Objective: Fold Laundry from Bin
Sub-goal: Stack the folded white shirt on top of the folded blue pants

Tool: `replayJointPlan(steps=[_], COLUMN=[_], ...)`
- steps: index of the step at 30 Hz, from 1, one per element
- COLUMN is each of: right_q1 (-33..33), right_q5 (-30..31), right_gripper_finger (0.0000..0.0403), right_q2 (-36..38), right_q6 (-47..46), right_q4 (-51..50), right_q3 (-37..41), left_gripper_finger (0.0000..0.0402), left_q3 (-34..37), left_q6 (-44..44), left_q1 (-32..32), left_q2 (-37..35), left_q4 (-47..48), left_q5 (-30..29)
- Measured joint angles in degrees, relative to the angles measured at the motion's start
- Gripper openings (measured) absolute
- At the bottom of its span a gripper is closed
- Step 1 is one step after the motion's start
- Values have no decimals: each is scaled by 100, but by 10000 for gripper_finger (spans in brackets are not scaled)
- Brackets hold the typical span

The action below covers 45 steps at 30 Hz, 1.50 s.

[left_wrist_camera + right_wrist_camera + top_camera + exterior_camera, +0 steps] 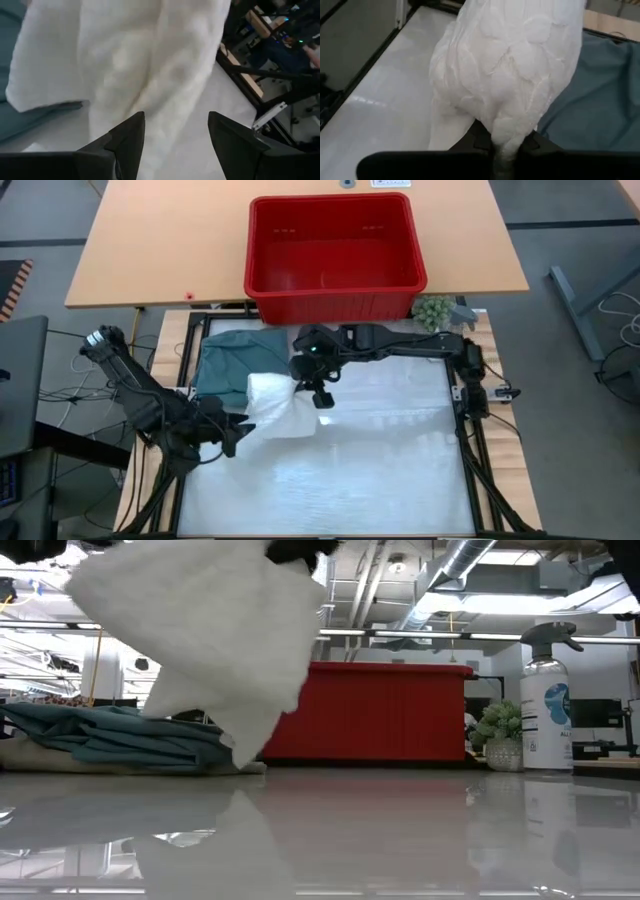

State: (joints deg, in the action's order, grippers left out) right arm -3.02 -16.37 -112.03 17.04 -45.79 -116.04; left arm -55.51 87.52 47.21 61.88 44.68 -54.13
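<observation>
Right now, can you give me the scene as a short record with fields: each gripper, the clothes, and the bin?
right gripper: shut on the white cloth, holding it up off the table
left gripper: open, beside the hanging white cloth, not gripping it
white cloth: bunched between the right fingers, lower part hanging free above the table
teal garment: lying folded on the table behind the white cloth, in front of the bin
bin: red, upright at the far side, no clothes visible inside
</observation>
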Motion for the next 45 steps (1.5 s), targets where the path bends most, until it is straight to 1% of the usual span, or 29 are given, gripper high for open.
replayJointPlan(steps=[3,7,9,13,14,18,20,22,24,28,31,36,39,41,45], right_q1=[133,192,183,172,172,124,60,-38,-148,-403,-639,-1108,-1317,-1402,-1614], right_q5=[-1,-24,-59,-201,-202,-283,-448,-602,-772,-973,-947,-930,-872,-744,-838], right_gripper_finger=[48,48,48,48,48,48,48,48,48,48,48,48,48,48,48], right_q2=[-474,-1140,-1119,-1221,-1251,-1475,-1642,-1802,-1989,-2369,-2661,-2896,-2915,-2906,-2903], right_q6=[137,235,143,-84,-88,-163,-279,-480,-726,-1262,-1410,-1927,-1778,-1726,-1720], right_q4=[-374,-828,-351,-100,-134,425,1074,1504,2234,3031,3189,3420,3429,3521,3547], right_q3=[-767,-1905,-1691,-1664,-1662,-1660,-1662,-1662,-1671,-1686,-1898,-1902,-1843,-1854,-1856], left_gripper_finger=[208,208,208,208,208,208,208,208,208,208,208,208,208,208,208], left_q3=[0,0,0,0,0,0,0,0,0,0,0,0,0,0,0], left_q6=[-190,-383,-432,-533,-547,-747,-782,-782,-783,-771,-798,-885,-842,-772,-658], left_q1=[68,318,497,842,918,1120,1148,1153,1155,1155,1155,1152,1153,1153,1151], left_q2=[-256,-665,-885,-1320,-1405,-1657,-1731,-1768,-1789,-1802,-1806,-1812,-1890,-1937,-2086], left_q4=[142,332,448,510,548,573,578,607,601,589,591,608,625,656,758], left_q5=[16,97,118,67,28,-297,-381,-378,-371,-315,-319,-335,-354,-484,-900])
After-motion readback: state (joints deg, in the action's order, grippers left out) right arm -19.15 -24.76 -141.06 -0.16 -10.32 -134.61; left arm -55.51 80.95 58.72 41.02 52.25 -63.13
